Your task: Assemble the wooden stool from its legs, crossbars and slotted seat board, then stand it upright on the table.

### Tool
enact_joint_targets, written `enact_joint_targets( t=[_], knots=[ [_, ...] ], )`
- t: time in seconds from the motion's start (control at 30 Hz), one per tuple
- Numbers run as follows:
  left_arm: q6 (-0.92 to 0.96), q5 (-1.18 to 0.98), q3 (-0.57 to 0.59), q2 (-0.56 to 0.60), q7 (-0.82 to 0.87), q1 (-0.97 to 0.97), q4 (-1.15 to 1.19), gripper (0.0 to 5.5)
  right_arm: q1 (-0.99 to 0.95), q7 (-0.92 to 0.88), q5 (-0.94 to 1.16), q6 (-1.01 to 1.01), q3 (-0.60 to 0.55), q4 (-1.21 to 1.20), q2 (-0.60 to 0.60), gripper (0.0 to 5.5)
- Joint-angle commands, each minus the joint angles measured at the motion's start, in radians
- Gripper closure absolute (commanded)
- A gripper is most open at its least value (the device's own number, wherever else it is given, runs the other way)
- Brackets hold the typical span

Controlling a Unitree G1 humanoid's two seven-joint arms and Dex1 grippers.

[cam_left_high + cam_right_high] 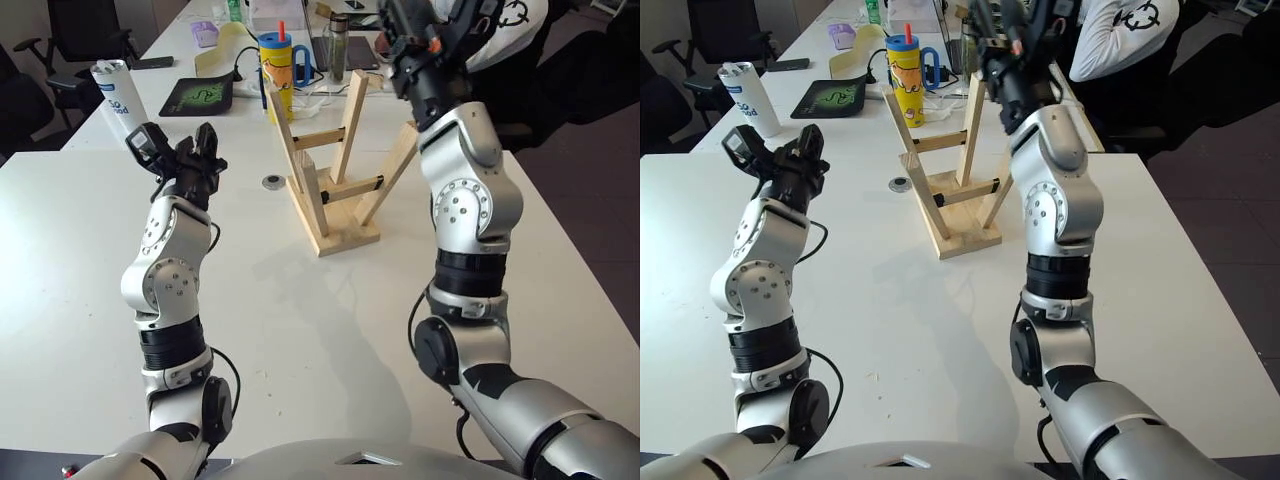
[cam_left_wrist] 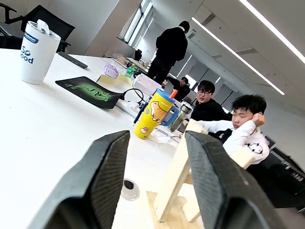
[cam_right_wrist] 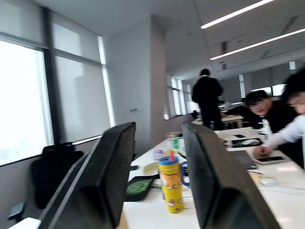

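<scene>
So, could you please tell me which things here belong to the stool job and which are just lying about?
Job: upside-down pale wooden stool; left gripper, open; right gripper, open.
Lying about: yellow cartoon cup with blue lid; white tumbler; black-and-green mat; round grey grommet.

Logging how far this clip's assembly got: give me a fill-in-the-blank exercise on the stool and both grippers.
The wooden stool rests seat board down, its legs pointing ____.
The left gripper is ____ and empty.
The right gripper, also open, holds ____.
Missing words: up; open; nothing.
</scene>
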Motion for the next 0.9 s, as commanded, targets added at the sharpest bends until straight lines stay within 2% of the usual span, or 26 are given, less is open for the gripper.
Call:
enact_joint_targets(
  t=[0.03, 0.13, 0.23, 0.3, 0.47, 0.67, 0.9],
  knots=[
    [-0.007, 0.105, -0.079, 0.035, -0.043, 0.047, 0.005, 3.65, 0.000, -0.065, -0.152, -0.125, -0.017, 0.338, -0.168, 4.32],
    [0.008, 0.136, -0.096, 0.035, -0.068, 0.068, 0.023, 4.15, 0.021, 0.010, -0.220, -0.149, 0.050, 0.563, -0.228, 4.82],
    [0.032, 0.195, -0.150, 0.048, -0.091, 0.090, 0.040, 4.56, 0.072, 0.125, -0.252, -0.189, 0.126, 0.677, -0.215, 5.27],
    [0.067, 0.216, -0.177, 0.045, -0.098, 0.106, 0.044, 4.81, 0.116, 0.199, -0.238, -0.200, 0.158, 0.658, -0.183, 5.48],
    [0.130, 0.248, -0.218, 0.019, -0.110, 0.133, 0.039, 5.46, 0.228, 0.354, -0.179, -0.149, 0.245, 0.443, -0.095, 5.50],
    [0.133, 0.279, -0.226, 0.015, -0.148, 0.109, 0.058, 5.46, 0.314, 0.338, -0.208, -0.036, 0.305, 0.282, -0.070, 5.50],
    [0.105, 0.324, -0.203, 0.030, -0.175, 0.118, 0.108, 5.46, 0.342, 0.227, -0.278, 0.054, 0.312, 0.280, -0.075, 5.50]
  ],
)
